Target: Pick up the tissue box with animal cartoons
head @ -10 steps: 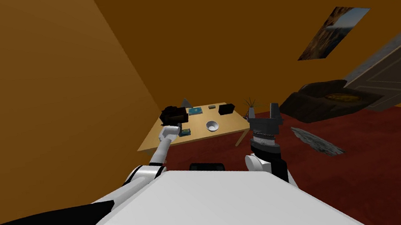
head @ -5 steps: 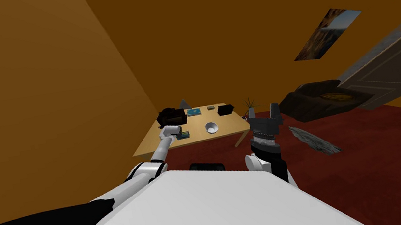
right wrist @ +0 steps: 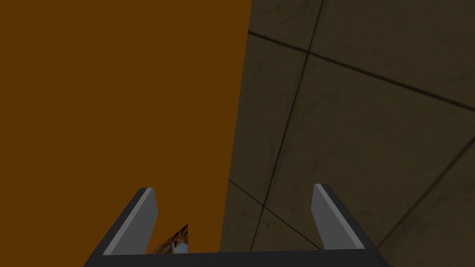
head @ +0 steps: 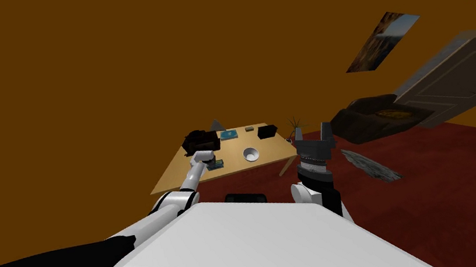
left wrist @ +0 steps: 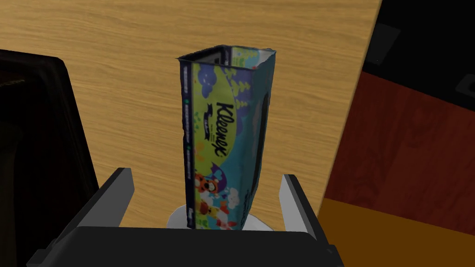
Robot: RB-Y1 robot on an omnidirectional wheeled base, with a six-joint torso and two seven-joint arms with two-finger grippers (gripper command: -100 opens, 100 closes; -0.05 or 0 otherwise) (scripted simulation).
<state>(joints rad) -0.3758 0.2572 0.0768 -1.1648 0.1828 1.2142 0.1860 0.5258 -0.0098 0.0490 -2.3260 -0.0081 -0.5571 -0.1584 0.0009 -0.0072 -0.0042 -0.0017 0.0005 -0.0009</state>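
The wooden tabletop (left wrist: 116,55) carries a bulky black object (left wrist: 32,148) and, just beside it, the tissue box (left wrist: 222,139) printed with cartoon animals. The left gripper (left wrist: 206,181) straddles the box, its fingers wide apart and clear of both sides. The right gripper (right wrist: 236,192) is spread wide and empty.

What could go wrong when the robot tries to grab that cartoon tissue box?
The left gripper is open around the tissue box, not touching; closing off-centre could tip it. The black object sits close to one finger and might get bumped. The edge of the table is near, so a knocked box could fall.
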